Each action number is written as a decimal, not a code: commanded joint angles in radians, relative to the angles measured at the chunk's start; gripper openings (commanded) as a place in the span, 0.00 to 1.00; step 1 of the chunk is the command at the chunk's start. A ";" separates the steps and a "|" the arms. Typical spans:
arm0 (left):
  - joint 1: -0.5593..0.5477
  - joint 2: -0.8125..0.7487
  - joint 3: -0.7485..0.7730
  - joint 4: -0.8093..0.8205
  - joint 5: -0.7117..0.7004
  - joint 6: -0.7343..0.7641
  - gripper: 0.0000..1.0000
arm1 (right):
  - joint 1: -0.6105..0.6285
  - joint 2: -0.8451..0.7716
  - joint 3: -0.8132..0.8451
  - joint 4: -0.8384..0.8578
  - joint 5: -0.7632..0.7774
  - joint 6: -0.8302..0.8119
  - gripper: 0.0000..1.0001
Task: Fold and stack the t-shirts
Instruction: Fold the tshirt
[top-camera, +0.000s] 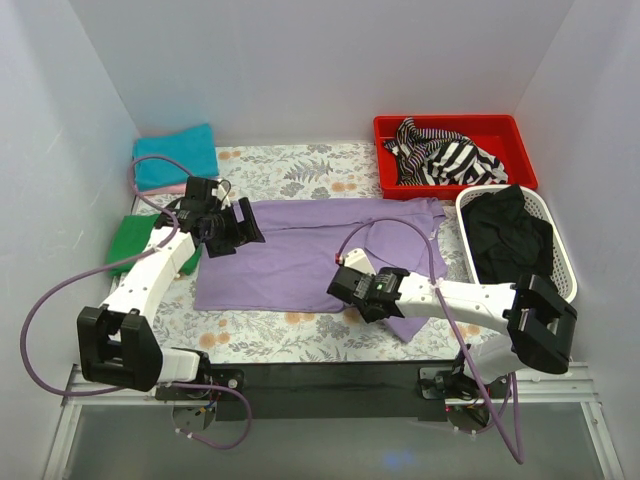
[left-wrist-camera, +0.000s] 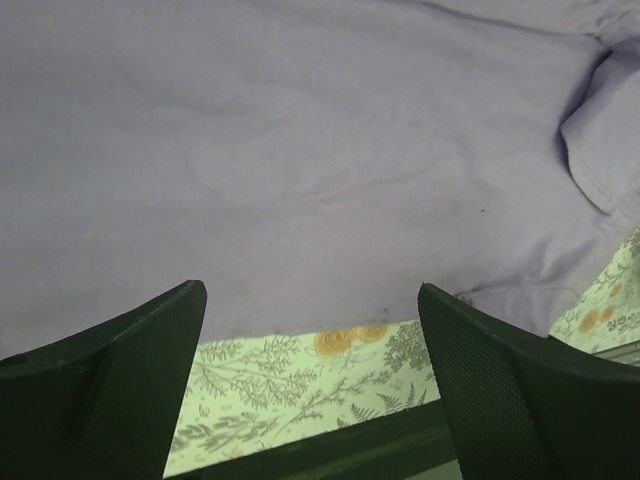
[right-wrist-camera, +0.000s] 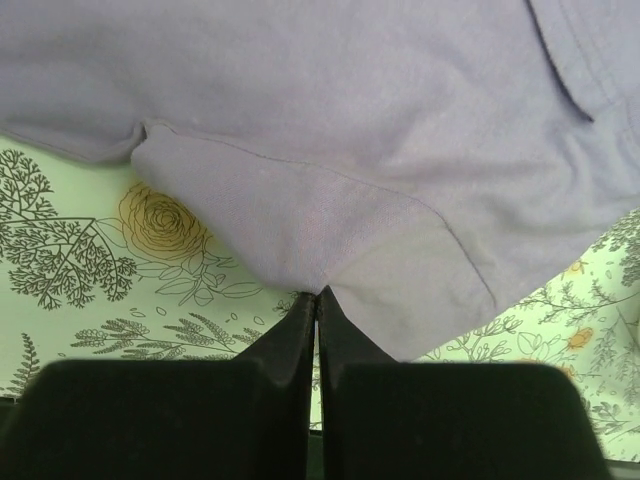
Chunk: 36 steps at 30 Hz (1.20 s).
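One lavender tee (top-camera: 300, 250) flat on the floral table cover (top-camera: 290, 170), mid-table. Long axis runs L-R in top view: straight hem end toward my left arm, both sleeves at the right end, one far, one near. Fabric is soft matte knit w/ a few shallow wrinkles and a stitched seam along the sleeve edge. My R gripper (right-wrist-camera: 318, 300) is fully closed, black fingertips pressed together w/ the near sleeve's edge pinched at the tip. Only the R wrist cam shows that; in top view the gripper body covers the contact. My L gripper (left-wrist-camera: 310, 300) is spread wide, holding nothing, over the tee's left end. L wrist cam shows its textured black pads (left-wrist-camera: 500, 380) and the tee edge w/ floral print below; can't tell if pads touch cloth. Top view only: teal tee (top-camera: 178, 155) folded rect at far-left corner, green tee (top-camera: 130, 240) folded beside my L arm, red bin (top-camera: 520, 150) w/ striped cloth (top-camera: 440, 155), white basket (top-camera: 565, 250) w/ black cloth (top-camera: 510, 235) at right.
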 joint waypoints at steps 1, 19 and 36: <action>-0.002 -0.072 -0.042 -0.139 -0.058 -0.063 0.88 | 0.007 -0.023 0.065 -0.031 0.059 -0.022 0.01; -0.015 -0.120 -0.070 -0.387 -0.089 -0.091 0.91 | -0.148 -0.052 0.097 -0.037 0.090 -0.064 0.01; -0.062 0.070 -0.228 -0.230 -0.187 -0.214 0.92 | -0.202 -0.087 0.081 0.140 -0.018 -0.200 0.01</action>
